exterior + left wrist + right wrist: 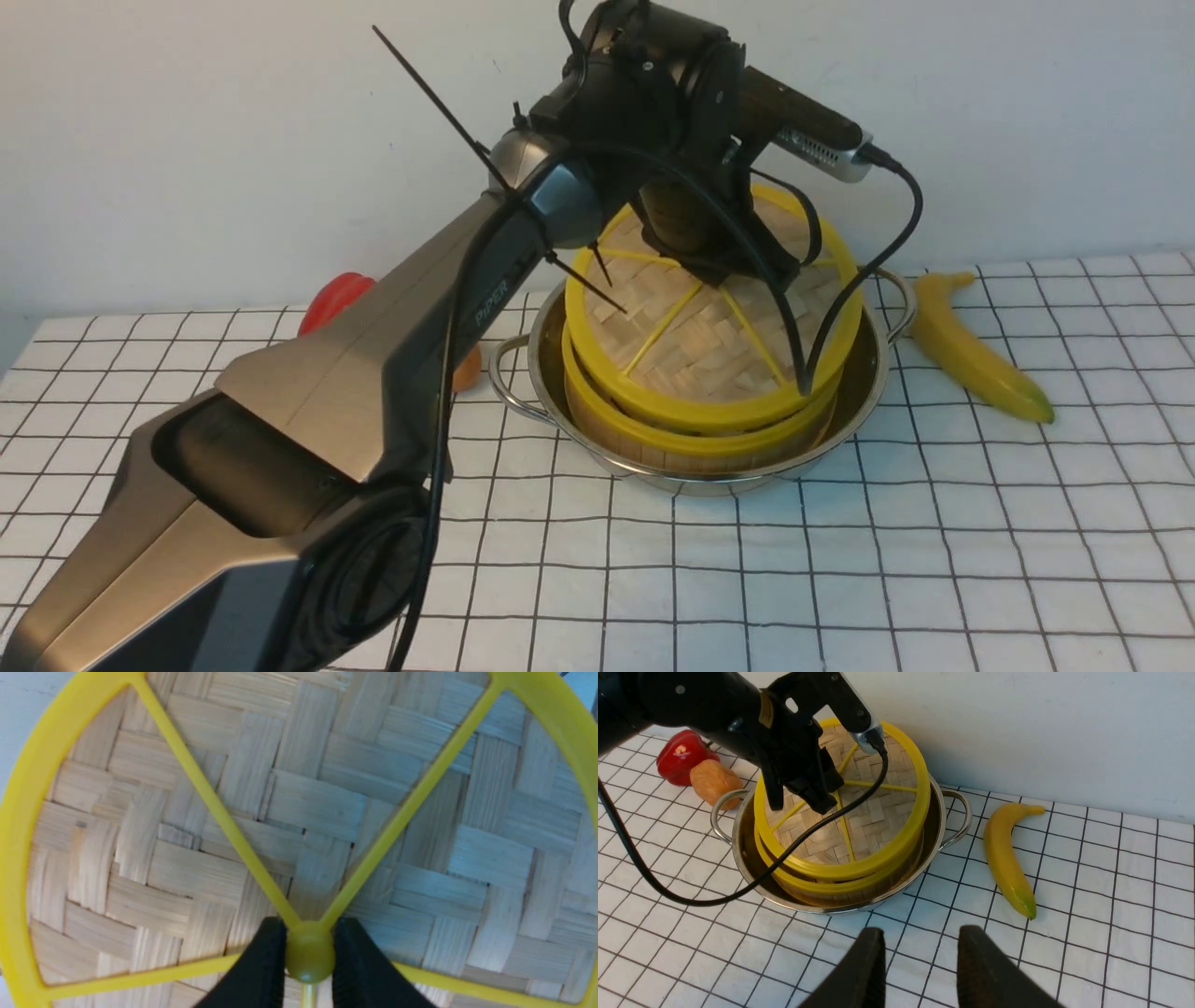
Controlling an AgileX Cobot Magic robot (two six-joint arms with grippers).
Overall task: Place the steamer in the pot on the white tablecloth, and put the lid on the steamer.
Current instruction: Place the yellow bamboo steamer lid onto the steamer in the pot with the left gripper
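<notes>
The steamer (691,441) sits inside the pot (870,369) on the white tablecloth (840,560). The lid (709,359) is over the steamer, tilted, with its near edge low at the steamer's top rim and its far edge raised. My left gripper (719,271) is shut on the lid's yellow hub (309,956); its black fingers (268,961) press both sides of it. The lid's weave (303,802) fills the left wrist view. My right gripper (920,935) is open and empty above the cloth, on the near side of the pot (941,812) and steamer (831,887). It is out of the front view.
A banana (971,355) lies on the cloth right of the pot, close to its right handle. A red pepper (336,294) and an orange item (467,369) sit left of the pot, behind my left arm. A white wall stands just behind the pot.
</notes>
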